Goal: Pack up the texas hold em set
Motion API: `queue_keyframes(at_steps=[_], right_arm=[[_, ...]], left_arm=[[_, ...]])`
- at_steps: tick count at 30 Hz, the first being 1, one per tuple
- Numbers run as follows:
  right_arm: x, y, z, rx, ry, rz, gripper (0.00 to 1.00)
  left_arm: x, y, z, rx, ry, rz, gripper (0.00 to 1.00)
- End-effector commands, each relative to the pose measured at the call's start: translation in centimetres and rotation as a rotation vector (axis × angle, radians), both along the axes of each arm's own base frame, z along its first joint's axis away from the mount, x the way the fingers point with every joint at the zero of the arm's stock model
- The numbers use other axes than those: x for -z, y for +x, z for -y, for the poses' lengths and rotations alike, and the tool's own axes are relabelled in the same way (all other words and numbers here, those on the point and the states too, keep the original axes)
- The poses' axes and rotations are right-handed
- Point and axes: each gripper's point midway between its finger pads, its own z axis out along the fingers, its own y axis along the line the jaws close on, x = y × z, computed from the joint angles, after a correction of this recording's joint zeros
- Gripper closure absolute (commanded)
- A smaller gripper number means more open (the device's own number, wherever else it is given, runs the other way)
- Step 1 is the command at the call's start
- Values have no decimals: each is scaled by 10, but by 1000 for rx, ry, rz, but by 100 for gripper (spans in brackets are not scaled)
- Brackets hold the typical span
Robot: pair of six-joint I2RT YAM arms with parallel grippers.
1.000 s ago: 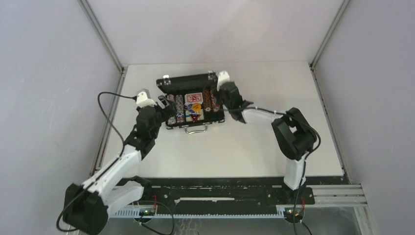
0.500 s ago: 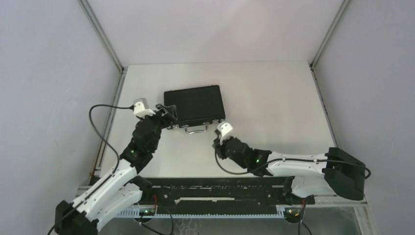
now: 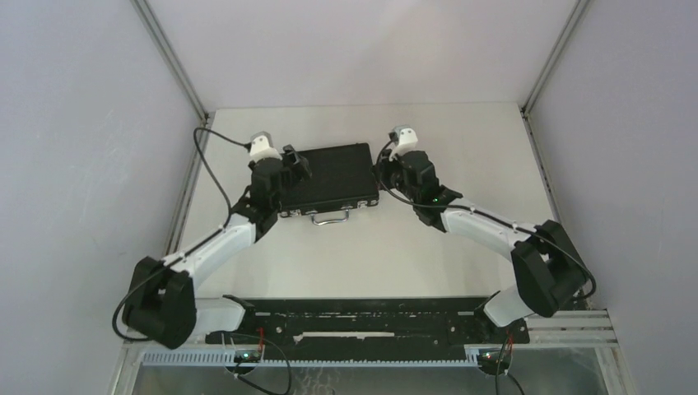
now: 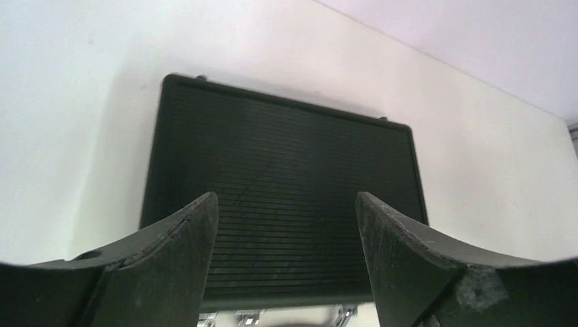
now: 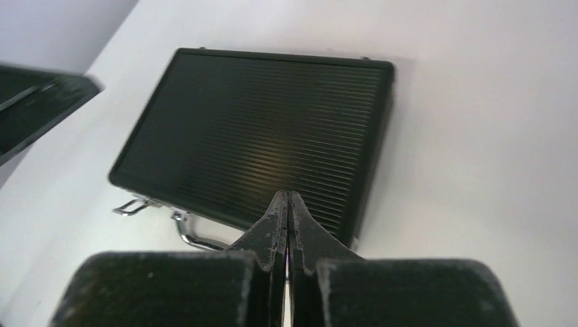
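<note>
The top external view looks steeply down from above and behind, far enough to take in the whole table (image 3: 461, 247); the left wrist view peers closely out through the spread left gripper (image 4: 286, 197); the right wrist view looks over the pressed-together right gripper (image 5: 286, 204); all three share the black case (image 3: 333, 174), its metal handle (image 5: 194, 238) seemingly clipped at the left wrist view's bottom edge.

One black case (image 3: 333, 173), one metal handle (image 3: 329, 219), one table (image 3: 461, 140), two arms (image 3: 218, 245) (image 3: 486, 224).

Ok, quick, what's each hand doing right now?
Left hand: open, holding nothing, facing the closed case.
Right hand: closed, holding nothing.
</note>
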Motion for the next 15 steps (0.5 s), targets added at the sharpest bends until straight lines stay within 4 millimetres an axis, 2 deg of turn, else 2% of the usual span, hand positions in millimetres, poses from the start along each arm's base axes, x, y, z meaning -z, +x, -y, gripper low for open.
queue_keyframes(at_steps=[1,4,6,8,11,15], right_arm=[[-22,2,-42,-160,60,20,100],[-12,11,-54,-175,88,-5,100],[8,14,-56,-168,91,-57,100],[30,13,-52,-154,90,-109,100],[57,7,-45,-142,98,-171,100],[78,-3,-37,-126,78,-224,100]], left_arm=[[-27,42,27,153,-18,48,22],[8,57,39,225,-71,-48,24],[42,58,47,256,-101,-125,24],[82,51,52,268,-127,-254,24],[129,36,56,282,-179,-388,24],[163,18,49,267,-218,-490,25]])
